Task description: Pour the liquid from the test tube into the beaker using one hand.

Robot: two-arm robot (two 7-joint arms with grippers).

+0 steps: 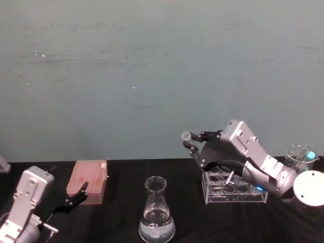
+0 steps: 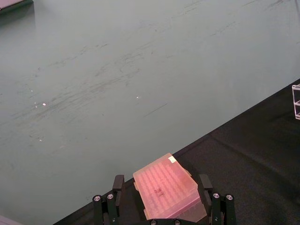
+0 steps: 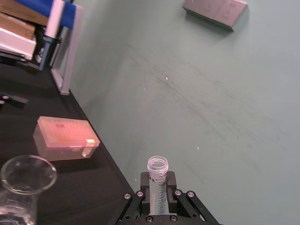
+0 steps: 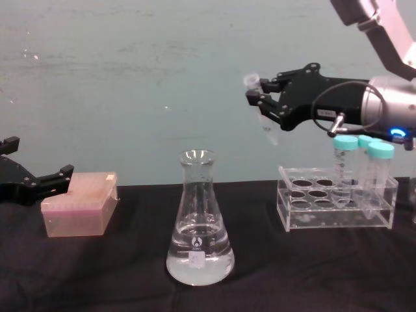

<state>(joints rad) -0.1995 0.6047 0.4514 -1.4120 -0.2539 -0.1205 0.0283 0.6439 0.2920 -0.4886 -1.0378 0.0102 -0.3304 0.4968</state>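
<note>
Chest view showing test tube (image 4: 268,129) along full length, tapered tip hanging below right gripper (image 4: 260,99); right wrist view showing open rim and printed scale. Right gripper pinching tube mid-body, holding it in air between beaker (image 4: 199,221) and rack (image 4: 335,208), higher than beaker mouth. Long axis leaning off vertical, rim up and toward robot's left. Left gripper (image 4: 40,183) resting low, fingers spread, beside pink box (image 4: 79,211). Black cloth (image 4: 292,273) covering table; green wall (image 4: 130,78) standing behind.

We're seeing the test tube (image 4: 269,130) pinched in the right gripper (image 4: 260,104), upper right of centre in the chest view, uncapped, rim up, slightly tilted. The beaker (image 4: 199,214) is standing upright at lower centre, clear liquid (image 4: 199,263) pooling in its wide base.
</note>
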